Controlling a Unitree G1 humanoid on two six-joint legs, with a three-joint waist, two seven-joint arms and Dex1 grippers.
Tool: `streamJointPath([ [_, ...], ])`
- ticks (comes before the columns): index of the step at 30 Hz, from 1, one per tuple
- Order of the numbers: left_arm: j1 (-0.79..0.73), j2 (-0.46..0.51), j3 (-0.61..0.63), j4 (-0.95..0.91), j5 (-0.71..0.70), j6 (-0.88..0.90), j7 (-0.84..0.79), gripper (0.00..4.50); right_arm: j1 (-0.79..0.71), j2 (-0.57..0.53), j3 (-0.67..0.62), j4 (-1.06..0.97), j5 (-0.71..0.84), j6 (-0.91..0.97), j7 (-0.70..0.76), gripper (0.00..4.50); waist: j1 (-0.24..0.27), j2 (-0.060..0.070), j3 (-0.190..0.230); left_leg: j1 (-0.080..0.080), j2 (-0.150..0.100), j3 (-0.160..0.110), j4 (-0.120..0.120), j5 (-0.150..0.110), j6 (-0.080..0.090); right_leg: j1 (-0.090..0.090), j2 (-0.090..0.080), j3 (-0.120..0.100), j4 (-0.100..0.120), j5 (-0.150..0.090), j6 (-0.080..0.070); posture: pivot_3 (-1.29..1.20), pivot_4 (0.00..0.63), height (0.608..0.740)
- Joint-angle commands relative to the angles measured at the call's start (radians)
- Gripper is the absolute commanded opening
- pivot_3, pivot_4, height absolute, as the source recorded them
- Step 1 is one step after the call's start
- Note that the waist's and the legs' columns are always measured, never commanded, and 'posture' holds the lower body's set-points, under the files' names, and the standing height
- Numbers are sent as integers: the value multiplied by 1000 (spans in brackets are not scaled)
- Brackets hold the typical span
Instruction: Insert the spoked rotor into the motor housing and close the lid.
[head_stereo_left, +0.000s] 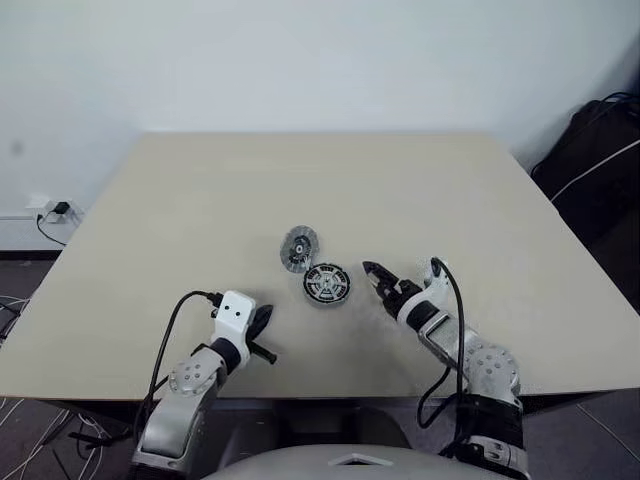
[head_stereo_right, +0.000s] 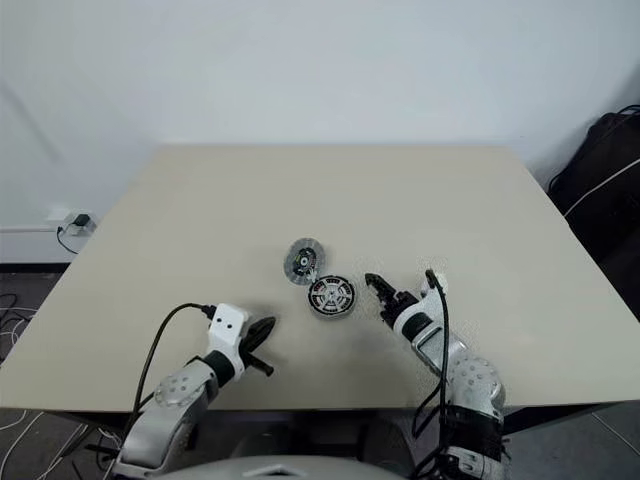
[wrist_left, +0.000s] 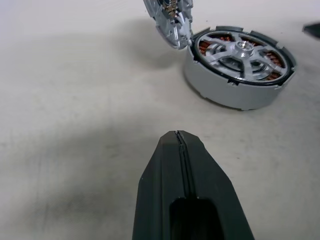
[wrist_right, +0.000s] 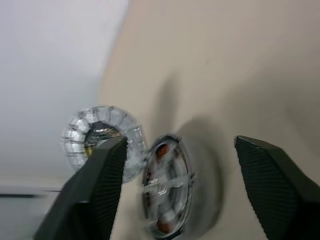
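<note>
From my head views, the counter (head_stereo_left: 180, 230) carries one motor housing (head_stereo_left: 326, 283) near its middle, with one spoked rotor (head_stereo_left: 327, 282) already seated inside it. One lid (head_stereo_left: 298, 248) leans tilted against the housing's far-left rim, touching it. My left gripper (head_stereo_left: 262, 328) hangs near the counter's front edge, well apart from the parts; my right gripper (head_stereo_left: 378, 279) sits just beside the housing, holding nothing.

In the left wrist view, my left gripper's fingers (wrist_left: 182, 200) are pressed together. The housing (wrist_left: 235, 92) lies flat with the rotor's silvery spokes (wrist_left: 242, 52) over copper windings, and the lid (wrist_left: 170, 22) is propped on its rim.

In the right wrist view, my right gripper's fingers (wrist_right: 87, 195) are spread wide and empty, framing the housing (wrist_right: 167, 190) and the lid (wrist_right: 102, 137) (both blurred here).

I judge the lid to be stiff, smooth metal, light but slippery, and balanced so that a nudge could topple it. I would pinch it across its rim, at opposite edges.
</note>
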Motion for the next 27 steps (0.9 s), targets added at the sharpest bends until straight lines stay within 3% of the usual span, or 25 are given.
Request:
streamJointPath([
  [1,-21,-6,-9,-9,-6,-25,-6,0,-9,-78,238,-152,-277,-149,14,2382,0,0,0,0,0,0,0,0,0,0,0,0,0,0,0,0,0,740],
  [4,-25,-6,-14,-9,-6,-24,-5,0,-31,-175,446,-141,-527,-247,16,1377,0,-2,0,0,0,0,0,0,0,0,0,0,0,-1,2,0,0,740],
  [8,-25,-6,-18,-14,-6,-17,-3,0,-54,-156,512,-74,-628,-292,6,80,3,-5,0,0,0,0,1,1,-1,0,0,0,0,-1,2,0,0,740],
  [27,13,-11,-10,-38,-8,-16,28,0,-110,-73,553,80,-740,-277,145,32,1,-6,0,0,0,1,2,1,-1,1,0,0,1,-1,2,0,0,740],
])
